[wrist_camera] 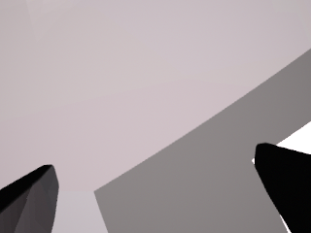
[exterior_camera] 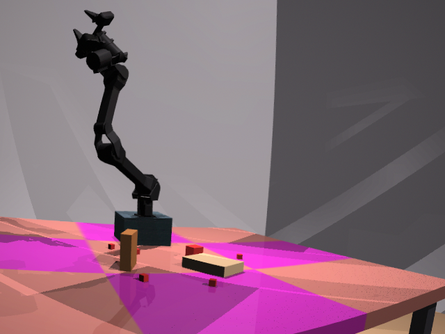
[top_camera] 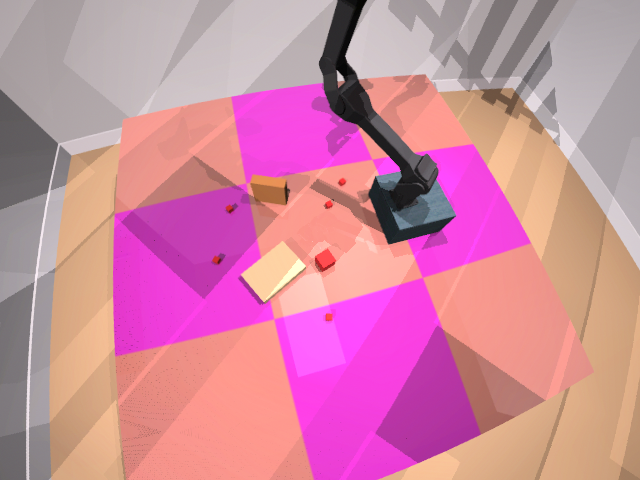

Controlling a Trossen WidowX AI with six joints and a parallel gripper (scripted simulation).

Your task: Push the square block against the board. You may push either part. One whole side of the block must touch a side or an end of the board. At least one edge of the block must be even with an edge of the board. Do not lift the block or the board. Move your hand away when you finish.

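Progress nil: square block (top_camera: 325, 258) sits near board (top_camera: 273, 271), corner-on, not flush. End effector (exterior_camera: 87, 24) spread, holding nothing, raised high above surface (top_camera: 465, 320); pushing remains.

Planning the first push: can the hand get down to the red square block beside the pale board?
Probably yes. The hand is raised high with fingers open, holding nothing; the red square block sits apart from the pale flat board, nothing above it. The tall orange block stands well aside.

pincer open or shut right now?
Open. In the wrist view the two fingers stand far apart at the frame edges with only wall between; pincer holds nothing.
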